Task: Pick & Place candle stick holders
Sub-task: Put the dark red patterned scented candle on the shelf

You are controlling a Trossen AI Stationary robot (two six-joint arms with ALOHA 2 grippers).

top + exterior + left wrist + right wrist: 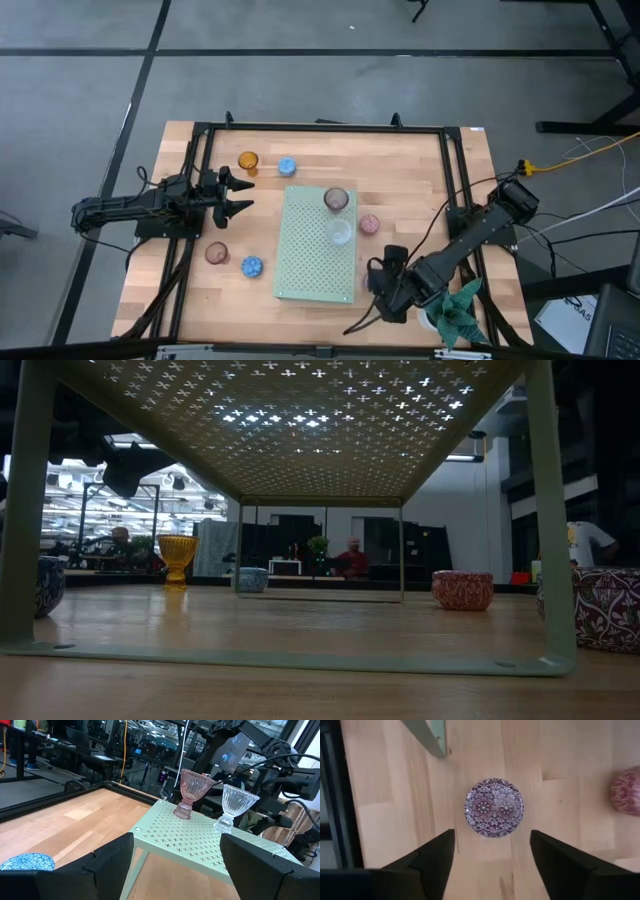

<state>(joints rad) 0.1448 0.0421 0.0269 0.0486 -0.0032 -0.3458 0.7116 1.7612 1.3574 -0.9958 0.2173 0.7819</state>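
The pale green perforated rectangular board (315, 245) carries a pink glass cup (336, 199) and a clear glass cup (340, 232). The right gripper (492, 851), jaws spread, hangs above a mauve patterned cup (494, 807) on the wooden table (400, 160). The left gripper (246, 191) waits released near an amber cup (248, 160).

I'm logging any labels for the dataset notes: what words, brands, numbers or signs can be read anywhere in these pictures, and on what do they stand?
None can be read.
The screen behind the green board in the left wrist view shows a blue mark, too blurred to read.
The mauve cup under the open right gripper bears only a floral pattern, no lettering.
The board carries cross-shaped holes, not text.
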